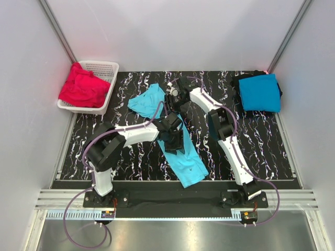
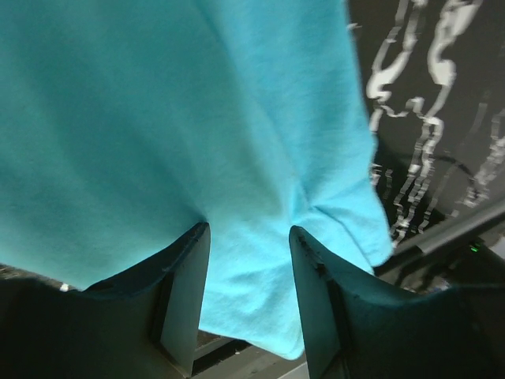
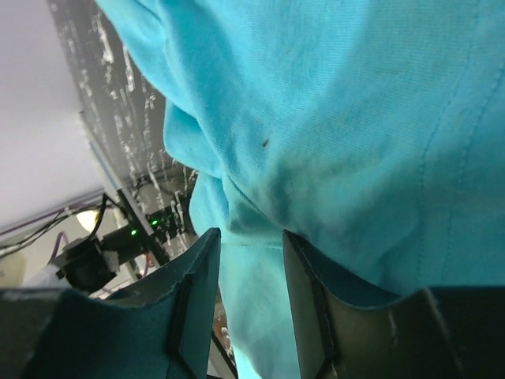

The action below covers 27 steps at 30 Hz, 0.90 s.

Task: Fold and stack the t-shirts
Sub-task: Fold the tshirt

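We found no readable text, label, brand name, number or sign in any of the three views, whether near the fingers or farther off.

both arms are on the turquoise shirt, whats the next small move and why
Probably draw the two pincers apart to pull the light turquoise t-shirt flat. The left pincer and right pincer each appear to be parted on puckered fabric, and the shirt lies as a narrow, bunched diagonal strip on the table, not yet spread for folding.
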Each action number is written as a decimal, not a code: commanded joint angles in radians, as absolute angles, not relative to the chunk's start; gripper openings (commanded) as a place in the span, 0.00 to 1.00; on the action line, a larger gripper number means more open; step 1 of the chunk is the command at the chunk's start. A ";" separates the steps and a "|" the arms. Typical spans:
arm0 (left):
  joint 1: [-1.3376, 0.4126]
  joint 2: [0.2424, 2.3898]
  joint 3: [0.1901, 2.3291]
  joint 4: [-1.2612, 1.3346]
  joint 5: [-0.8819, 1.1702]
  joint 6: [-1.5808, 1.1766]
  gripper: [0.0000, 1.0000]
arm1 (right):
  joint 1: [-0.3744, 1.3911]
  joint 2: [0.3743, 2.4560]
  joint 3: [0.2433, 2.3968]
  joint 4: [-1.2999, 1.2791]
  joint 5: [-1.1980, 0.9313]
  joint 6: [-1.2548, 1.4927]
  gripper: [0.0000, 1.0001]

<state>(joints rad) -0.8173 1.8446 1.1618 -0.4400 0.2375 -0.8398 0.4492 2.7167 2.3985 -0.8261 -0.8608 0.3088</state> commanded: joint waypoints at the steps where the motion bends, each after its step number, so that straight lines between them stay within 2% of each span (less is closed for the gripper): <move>1: -0.833 1.884 1.201 -0.520 0.160 -0.847 0.50 | 0.448 2.715 2.407 -0.899 -0.546 0.247 0.46; 15: -0.844 1.888 1.131 -0.607 0.112 -0.851 0.50 | 0.374 2.735 2.459 -0.897 -0.382 0.330 0.45; 27: -0.824 1.724 0.982 -0.643 0.071 -0.861 0.51 | 0.302 2.726 2.444 -0.897 -0.293 0.413 0.45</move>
